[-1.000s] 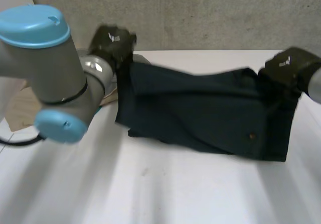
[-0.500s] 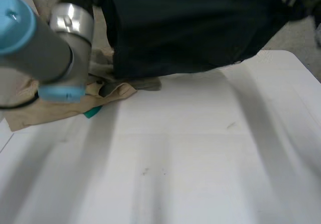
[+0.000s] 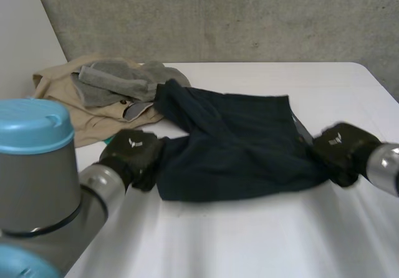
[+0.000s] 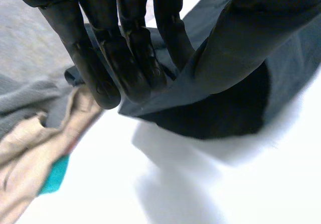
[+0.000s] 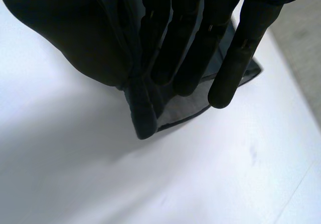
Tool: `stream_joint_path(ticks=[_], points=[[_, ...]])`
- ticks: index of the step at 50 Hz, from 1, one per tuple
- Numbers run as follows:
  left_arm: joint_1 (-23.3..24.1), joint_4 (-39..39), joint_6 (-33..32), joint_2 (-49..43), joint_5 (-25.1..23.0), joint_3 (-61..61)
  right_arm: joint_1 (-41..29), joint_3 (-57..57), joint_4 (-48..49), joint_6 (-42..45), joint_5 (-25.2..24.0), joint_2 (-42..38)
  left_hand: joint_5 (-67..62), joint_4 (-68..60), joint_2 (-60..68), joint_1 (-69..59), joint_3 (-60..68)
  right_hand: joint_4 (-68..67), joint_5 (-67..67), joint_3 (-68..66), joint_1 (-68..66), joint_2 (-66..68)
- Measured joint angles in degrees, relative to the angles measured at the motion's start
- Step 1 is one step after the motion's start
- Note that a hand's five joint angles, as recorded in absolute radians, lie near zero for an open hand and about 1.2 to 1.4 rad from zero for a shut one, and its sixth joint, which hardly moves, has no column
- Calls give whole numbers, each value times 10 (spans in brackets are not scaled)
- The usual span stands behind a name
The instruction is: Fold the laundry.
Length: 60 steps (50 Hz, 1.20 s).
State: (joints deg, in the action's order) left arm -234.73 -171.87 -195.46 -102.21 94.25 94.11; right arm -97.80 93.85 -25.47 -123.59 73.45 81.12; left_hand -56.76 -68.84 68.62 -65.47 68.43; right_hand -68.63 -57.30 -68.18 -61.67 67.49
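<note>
The dark garment (image 3: 230, 147) is being lowered over the middle of the tabletop (image 3: 237, 240), its near edge still held up by both hands, with one part running off toward the far left corner. The left hand (image 3: 132, 154) is at the cloth's near left corner, and its wrist view shows straight fingers (image 4: 125, 58) pinching a fold of the fabric against the thumb. The right hand (image 3: 340, 152) is at the cloth's right edge, gripping it likewise between fingers (image 5: 185, 48) and thumb (the cloth bunches where it is held). On this showing the piece is still being laid down and no fold has been made; smoothing and folding are left to do. A beige garment (image 3: 59, 94) and a grey garment (image 3: 115, 81) sit heaped at the far left corner, unfolded.
</note>
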Motion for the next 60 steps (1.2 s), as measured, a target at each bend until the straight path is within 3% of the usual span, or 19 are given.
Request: stream_joint_path(ticks=[4, 10, 14, 20, 22, 24, 25, 26, 28, 35, 42, 51, 60], points=[[17, 73, -11, 33, -9, 11, 34, 43, -74, 77, 8, 61, 0, 0, 0, 0, 0, 0, 0, 0, 0, 0], [34, 94, -20, 46, -18, 7, 77, 85, -99, 126, -20, 125, 0, 0, 0, 0, 0, 0, 0, 0, 0, 0], [35, 26, -24, 16, -14, -12, 86, 89, -54, 57, -50, 118, 0, 0, 0, 0, 0, 0, 0, 0, 0, 0], [21, -113, -37, -71, 1, -66, 67, 74, 55, -104, -67, 42, 5, 7, -6, 4, -6, 0, -5, 0, 0, 0], [17, -148, -43, -95, 4, -83, 51, 67, 90, -148, -62, 21, 54, 66, -64, 54, -64, 0, -6, 0, 0, 0], [16, -169, -49, -111, 6, -96, 34, 61, 120, -181, -49, 2, 256, 276, -287, 286, -281, 0, -7, 0, 0, 0], [16, -172, -50, -113, 6, -98, 30, 60, 126, -188, -45, -2, 256, 276, -287, 286, -281, 0, -7, 0, 0, 0], [17, -180, -55, -118, 8, -105, 17, 55, 147, -208, -28, -16, 431, 452, -449, 473, -442, 0, -7, 0, 0, 0], [22, -181, -59, -113, 11, -107, 5, 50, 169, -223, -6, -32, 510, 531, -526, 525, -520, 0, -7, 0, 0, 0], [56, -151, -63, -20, 33, -63, -9, 42, 209, -240, 42, -60, 525, 543, -537, 519, -534, 0, -7, 0, 0, 0], [114, -125, -56, 31, 47, 4, -8, 44, 216, -241, 49, -62, 467, 490, -488, 451, -487, 0, -7, 0, 0, 0], [139, -118, -49, -36, 47, 32, -3, 49, 216, -243, 44, -60, 433, 456, -456, 428, -452, 0, -7, 0, 0, 0], [110, -165, -53, -139, 54, -3, -7, 62, 216, -245, 41, -60, 433, 456, -456, 428, -452, 0, -8, 0, 0, 0]])
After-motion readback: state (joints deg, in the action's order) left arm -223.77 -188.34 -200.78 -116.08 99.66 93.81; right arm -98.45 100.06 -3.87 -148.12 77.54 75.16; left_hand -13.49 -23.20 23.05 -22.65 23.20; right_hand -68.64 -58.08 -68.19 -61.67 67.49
